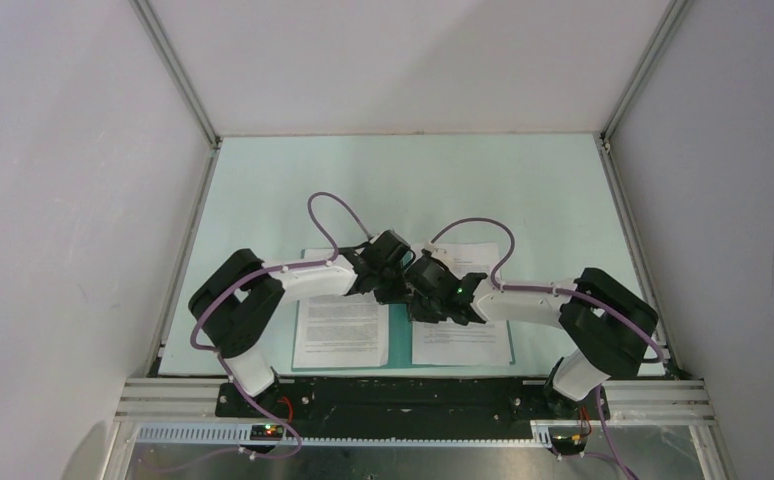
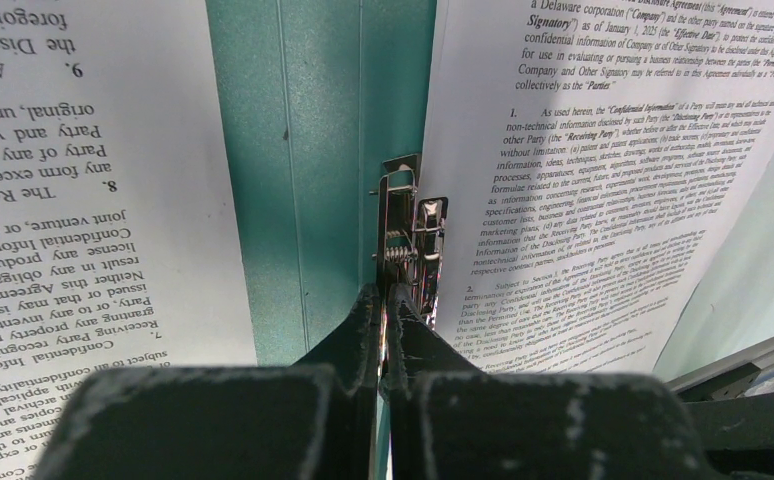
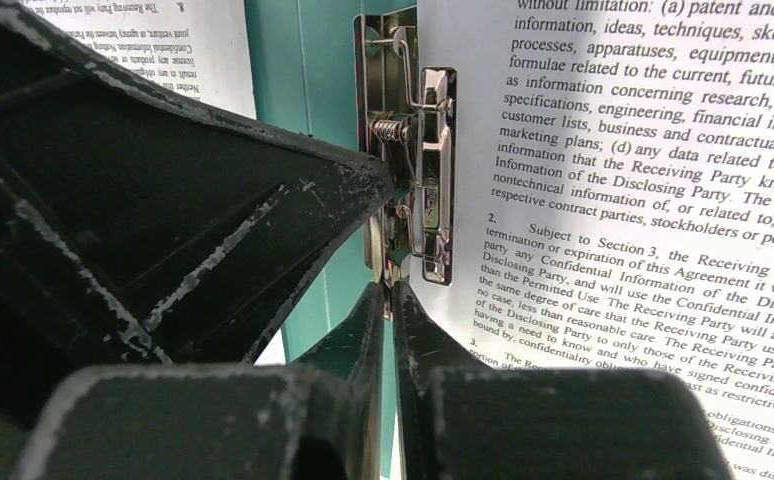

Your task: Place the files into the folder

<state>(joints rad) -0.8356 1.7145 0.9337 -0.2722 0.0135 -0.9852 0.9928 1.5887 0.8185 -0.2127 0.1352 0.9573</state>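
Note:
The dark teal folder lies open on the table. One printed sheet lies on its left half and another sheet on its right half. The metal clip stands at the spine, and its plate overlaps the right sheet's left edge. My left gripper is shut on a thin metal tab of the clip. My right gripper is shut on the clip's lower end. Both grippers meet over the spine in the top view, the left gripper beside the right gripper.
The left gripper's black body fills the left of the right wrist view, close against the clip. The pale mint tabletop extends behind the folder. White walls enclose three sides. The arm bases' rail runs just before the folder's near edge.

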